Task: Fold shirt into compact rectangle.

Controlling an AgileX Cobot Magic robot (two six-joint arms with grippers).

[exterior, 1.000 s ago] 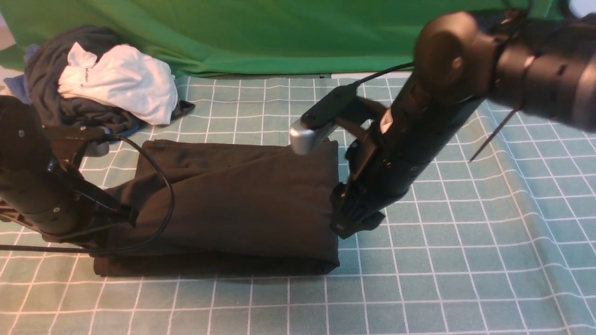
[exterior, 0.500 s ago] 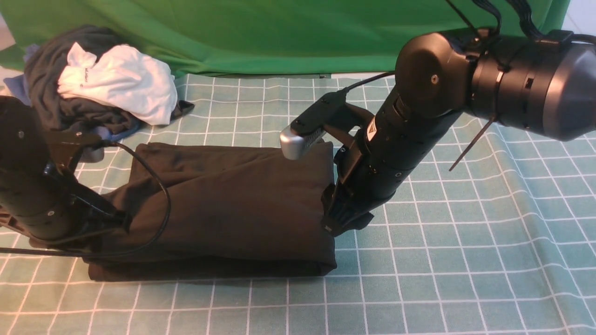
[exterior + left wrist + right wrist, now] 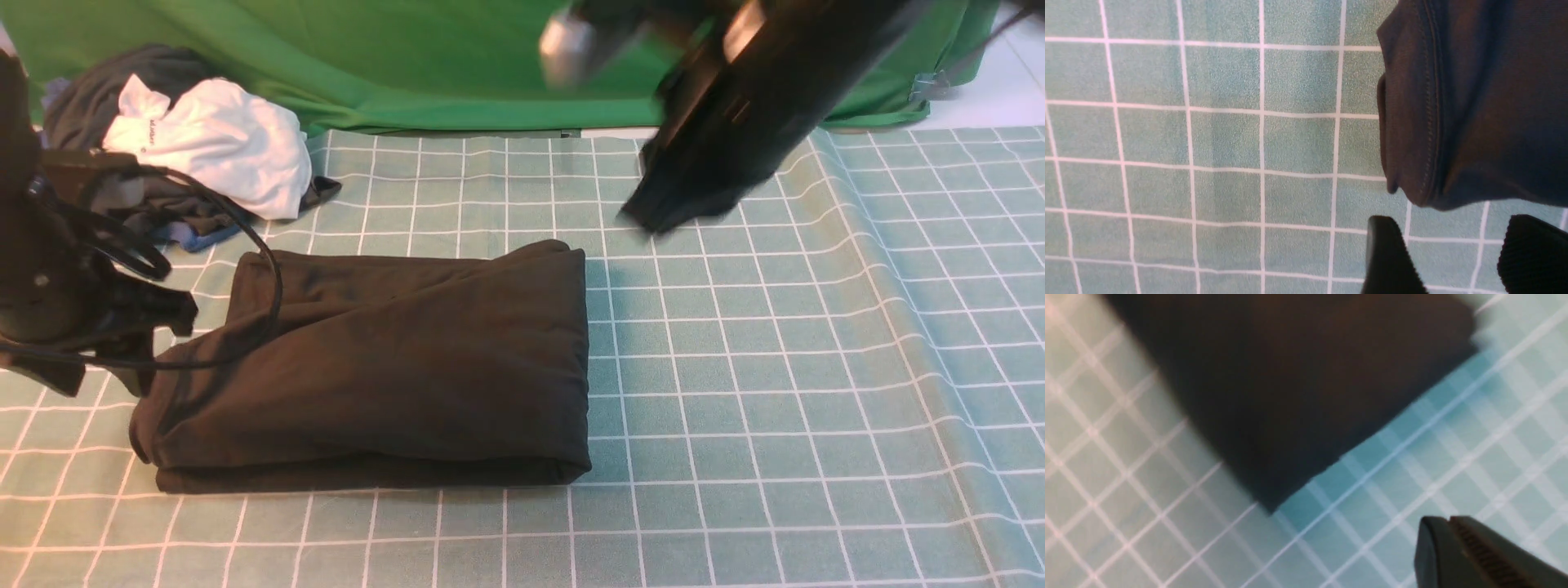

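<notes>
Your left claw (image 3: 1457, 257) has its two fingers spread apart with nothing between them, just beside the stitched edge of the shirt (image 3: 384, 367) but not touching it. Your right claw (image 3: 673, 204) is up in the air past the far right corner of the shirt, all blurry, and it is closed. The dark shirt lies folded unevenly on the green checked cloth (image 3: 775, 392). A white garment (image 3: 216, 143) sits on a dark pile at the far left
</notes>
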